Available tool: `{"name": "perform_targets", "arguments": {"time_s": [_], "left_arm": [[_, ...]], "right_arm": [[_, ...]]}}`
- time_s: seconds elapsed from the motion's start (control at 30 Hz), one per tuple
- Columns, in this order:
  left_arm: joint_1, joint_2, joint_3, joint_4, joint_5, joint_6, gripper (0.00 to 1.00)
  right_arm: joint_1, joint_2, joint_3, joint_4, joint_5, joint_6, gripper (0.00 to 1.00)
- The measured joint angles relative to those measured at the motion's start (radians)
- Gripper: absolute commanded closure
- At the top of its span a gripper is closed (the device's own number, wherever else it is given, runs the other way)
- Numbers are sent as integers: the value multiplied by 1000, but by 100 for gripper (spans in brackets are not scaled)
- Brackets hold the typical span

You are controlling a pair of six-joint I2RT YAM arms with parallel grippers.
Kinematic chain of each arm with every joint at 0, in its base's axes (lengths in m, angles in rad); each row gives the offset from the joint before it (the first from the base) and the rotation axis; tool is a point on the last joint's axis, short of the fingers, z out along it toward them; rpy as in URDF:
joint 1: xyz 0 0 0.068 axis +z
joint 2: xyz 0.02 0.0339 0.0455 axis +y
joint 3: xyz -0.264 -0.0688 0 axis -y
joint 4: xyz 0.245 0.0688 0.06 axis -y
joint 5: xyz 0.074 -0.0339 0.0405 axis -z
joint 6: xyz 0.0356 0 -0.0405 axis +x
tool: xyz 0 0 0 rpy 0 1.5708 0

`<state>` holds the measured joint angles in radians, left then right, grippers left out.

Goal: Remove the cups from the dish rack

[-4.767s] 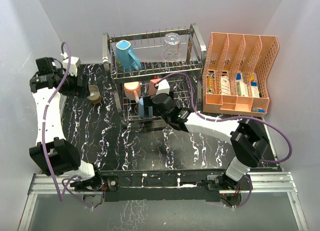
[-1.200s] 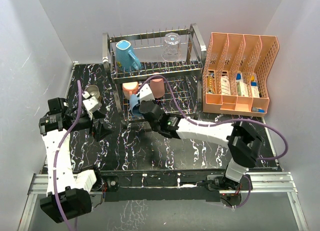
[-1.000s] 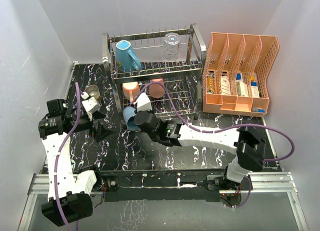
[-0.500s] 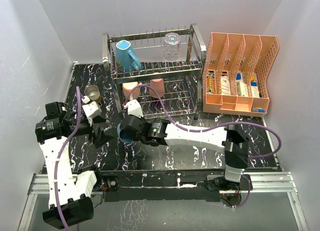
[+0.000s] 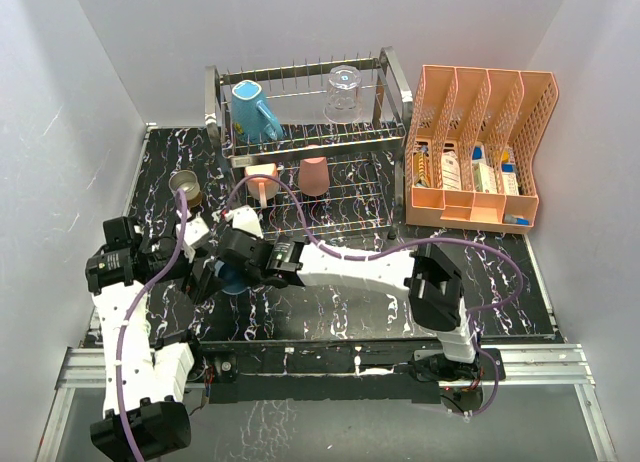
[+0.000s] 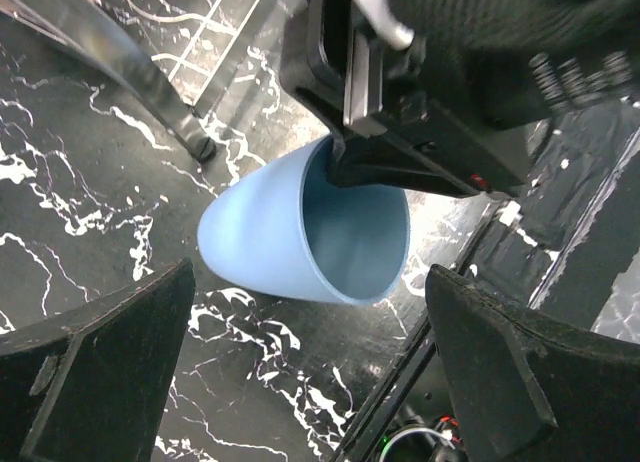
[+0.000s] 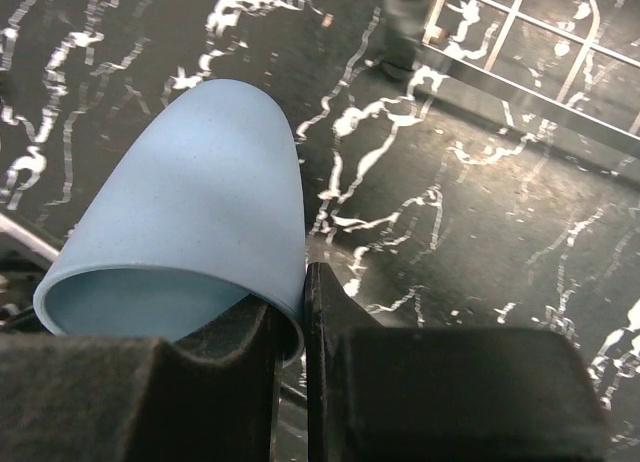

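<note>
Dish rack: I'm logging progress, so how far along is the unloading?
Done: the tan cup stands on the table. In hand: the right gripper pinches the light blue tumbler by its rim, off the rack. Left: teal mug, clear glass, pink mug and salmon tumbler in the dish rack.

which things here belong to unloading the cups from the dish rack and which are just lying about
Job: dish rack; teal mug and clear glass on its upper tier; pink mug and salmon tumbler on its lower tier; light blue tumbler, rim pinched by the right gripper; tan cup on the table.
Lying about: orange file organiser.
</note>
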<state>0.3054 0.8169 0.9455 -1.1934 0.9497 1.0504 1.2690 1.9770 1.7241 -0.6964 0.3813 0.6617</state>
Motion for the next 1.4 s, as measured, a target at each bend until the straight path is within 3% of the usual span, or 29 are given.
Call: {"name": "perform_targets", "arguments": {"time_s": [0.13,0.53,0.7,0.83,0.9,1.4], "left_arm": [[0,-5,-52,37,-44,23,6],[0,10,-99,153,-95,-28,38],[-1,11,-123,198,-109,-79,54],[-2,11,-137,203,-121,-96,74],[-2,13,-142,214,-127,-101,79],[-2,64,-209,232,-207,-54,74]], "right_arm": [[-1,20,53,8,-47,19,92],[-15,24,44,59,-127,73,92],[-28,6,-43,170,-173,135,90],[-32,-7,-105,242,-200,193,88],[-32,-7,-119,258,-216,219,88],[-37,34,-129,275,-285,286,83]]}}
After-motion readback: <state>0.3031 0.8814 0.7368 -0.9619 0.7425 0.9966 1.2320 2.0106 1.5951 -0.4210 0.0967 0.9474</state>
